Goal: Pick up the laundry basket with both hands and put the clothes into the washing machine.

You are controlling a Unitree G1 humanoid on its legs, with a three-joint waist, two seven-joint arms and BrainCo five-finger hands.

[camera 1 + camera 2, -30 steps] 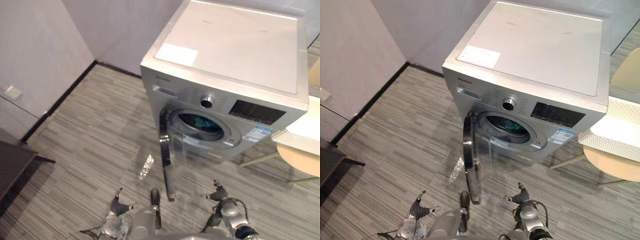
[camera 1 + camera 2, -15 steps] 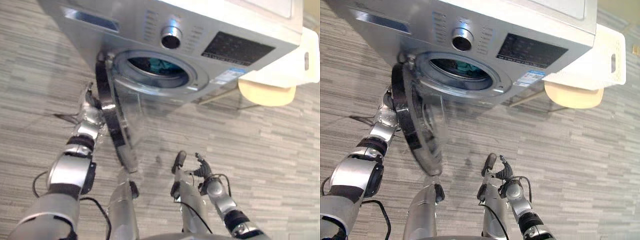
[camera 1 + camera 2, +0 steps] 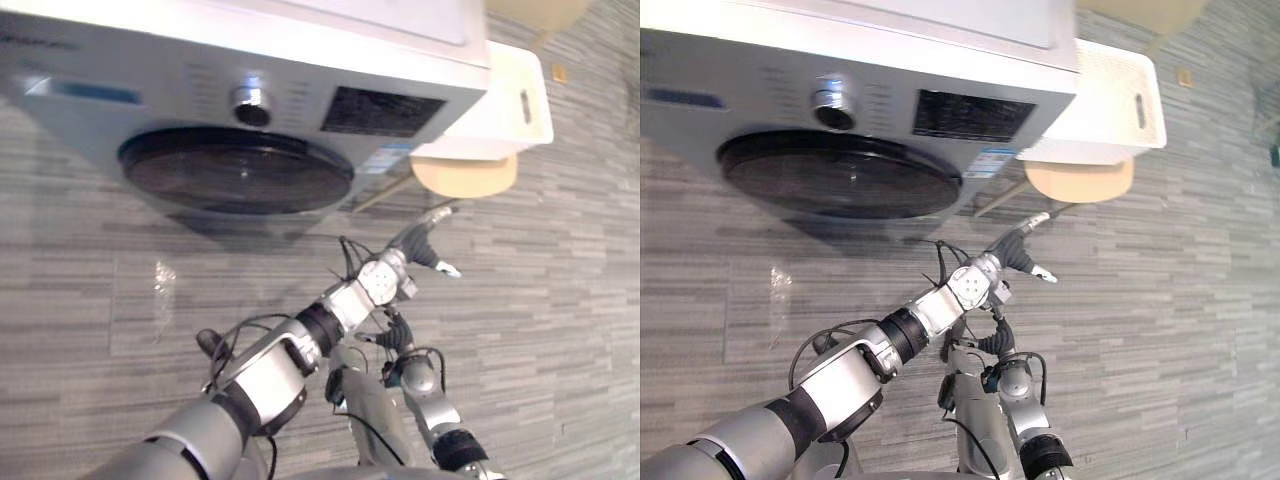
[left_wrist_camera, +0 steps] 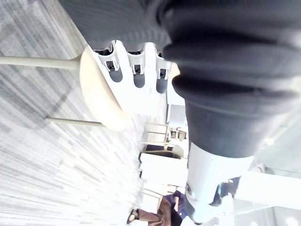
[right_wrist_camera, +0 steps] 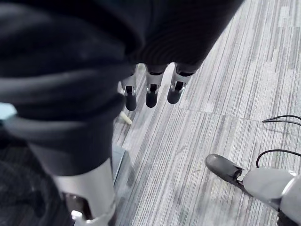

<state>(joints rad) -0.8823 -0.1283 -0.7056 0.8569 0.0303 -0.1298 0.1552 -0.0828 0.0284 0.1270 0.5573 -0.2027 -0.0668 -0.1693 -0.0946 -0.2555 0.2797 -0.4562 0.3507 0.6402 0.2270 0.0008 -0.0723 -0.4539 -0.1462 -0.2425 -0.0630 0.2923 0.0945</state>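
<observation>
Swinging clear, left hand (image 3: 413,245), fingers straight, leaves washing machine door (image 3: 235,172) now closed.

The grey striped floor (image 3: 560,300) carries the washing machine (image 3: 240,130) (its door (image 3: 235,172) closed) and a beige stool (image 3: 465,178) beside it.

Silver washing machine (image 3: 130,100), round door (image 3: 235,172) shut; white laundry basket (image 3: 505,95) just beside it.

No legible text. Washing machine (image 3: 740,75): sticker (image 3: 992,160) just right of the door (image 3: 840,175), under the display panel (image 3: 975,115); print unreadable.
</observation>
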